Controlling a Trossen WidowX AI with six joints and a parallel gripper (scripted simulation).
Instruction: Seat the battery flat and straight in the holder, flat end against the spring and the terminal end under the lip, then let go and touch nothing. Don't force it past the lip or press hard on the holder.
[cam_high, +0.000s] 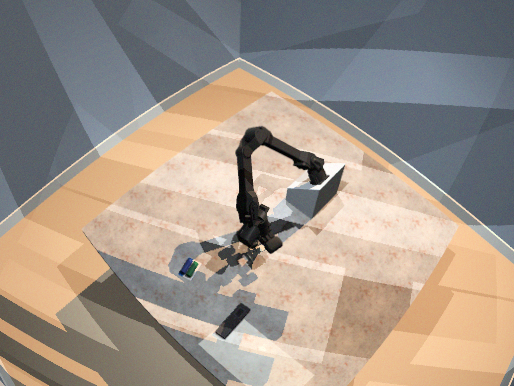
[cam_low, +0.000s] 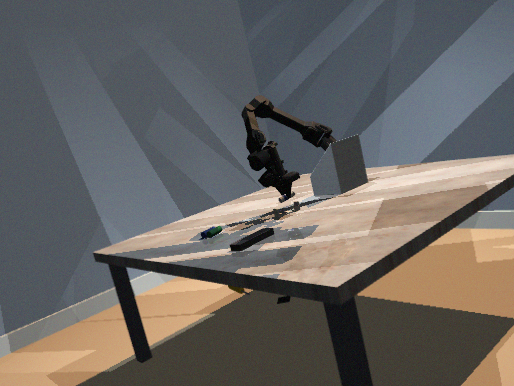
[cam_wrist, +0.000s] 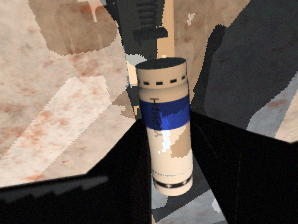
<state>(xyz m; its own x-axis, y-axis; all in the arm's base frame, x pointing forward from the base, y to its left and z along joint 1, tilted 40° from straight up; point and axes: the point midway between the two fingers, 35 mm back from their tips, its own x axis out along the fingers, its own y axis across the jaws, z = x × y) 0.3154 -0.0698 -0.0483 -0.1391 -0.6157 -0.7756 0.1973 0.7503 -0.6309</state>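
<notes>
My gripper (cam_wrist: 164, 123) (cam_high: 263, 243) (cam_low: 284, 194) is shut on the battery (cam_wrist: 165, 125), a cream cylinder with a blue band. In the wrist view the battery stands lengthwise between the two dark fingers, its dark-capped end tipped toward the camera. The holder (cam_wrist: 146, 22) (cam_low: 296, 204) is a small dark piece with spring coils, just beyond the battery's dark-capped end on the table. The gripper hangs low over the table, close to the holder. In the top view the holder is lost in the arm's shadow.
A grey wedge-shaped box (cam_high: 316, 194) (cam_low: 340, 167) carries the arm's base behind the gripper. A blue and green cylinder (cam_high: 188, 268) (cam_low: 211, 232) and a black bar (cam_high: 233, 320) (cam_low: 251, 239) lie nearer the table's front edge.
</notes>
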